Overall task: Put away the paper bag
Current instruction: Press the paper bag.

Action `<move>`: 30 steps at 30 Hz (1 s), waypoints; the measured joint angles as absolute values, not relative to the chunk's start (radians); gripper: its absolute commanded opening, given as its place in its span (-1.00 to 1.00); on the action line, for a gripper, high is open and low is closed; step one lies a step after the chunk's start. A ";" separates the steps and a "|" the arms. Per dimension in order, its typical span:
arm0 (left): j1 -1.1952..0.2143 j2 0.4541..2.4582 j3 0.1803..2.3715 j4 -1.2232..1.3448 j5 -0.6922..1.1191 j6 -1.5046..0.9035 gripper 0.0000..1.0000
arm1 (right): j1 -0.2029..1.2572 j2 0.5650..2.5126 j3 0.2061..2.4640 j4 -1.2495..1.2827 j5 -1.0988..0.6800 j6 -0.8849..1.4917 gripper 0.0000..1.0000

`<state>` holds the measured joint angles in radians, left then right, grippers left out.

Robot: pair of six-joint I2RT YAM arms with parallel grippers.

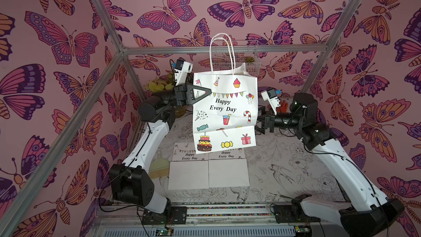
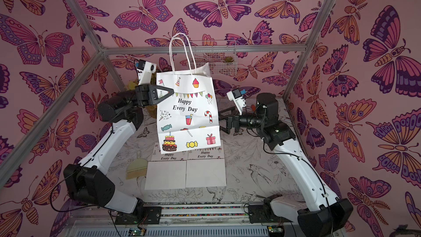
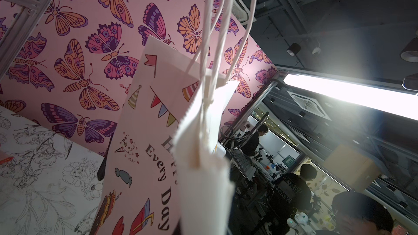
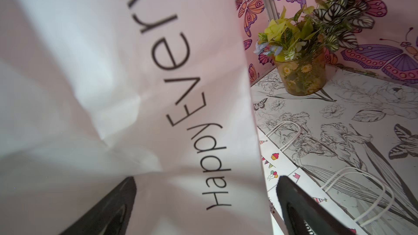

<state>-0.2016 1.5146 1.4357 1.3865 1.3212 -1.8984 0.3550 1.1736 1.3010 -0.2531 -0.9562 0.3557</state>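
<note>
Nearest the robot's base, below and in front of the paper bag (image 1: 224,115), two folded bags (image 1: 208,172) of the same print lie flat side by side on the table (image 1: 284,156). Their blank halves face up and nothing rests on them. The paper bag itself hangs in mid-air above them, clear of the table. It is nearly flat, with its long axis upright, its printed face toward the top views and its twine handles (image 1: 222,51) standing above its mouth. The mouth gapes a little at its right corner, and nothing can be seen inside. The left gripper (image 1: 209,92) is clamped on the bag's left edge, high up by the bunting print, and carries it alone. The right gripper (image 1: 259,121) sits lower, at the bag's right edge, jaws spread wide. The right wrist view shows that edge lying between the two fingers (image 4: 303,209), not pinched. So the left arm has the bag, and the right need only close where it stands for a two-handed hold. Beyond the bag's left edge stands a plant pot (image 4: 300,75) full of foliage. Behind the bag's top right corner a wire basket (image 1: 253,68) hangs on the wall, holding a small plant (image 1: 248,59).
</note>
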 measured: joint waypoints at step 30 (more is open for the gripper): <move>-0.250 1.479 1.404 1.385 1.399 -1.921 -1.00 | 0.398 1.129 1.328 -0.234 -0.920 0.357 0.98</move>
<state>-0.2504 1.4792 1.4036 1.3846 1.3987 -1.9205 0.3977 1.1290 1.3277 -0.2337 -0.9195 0.3573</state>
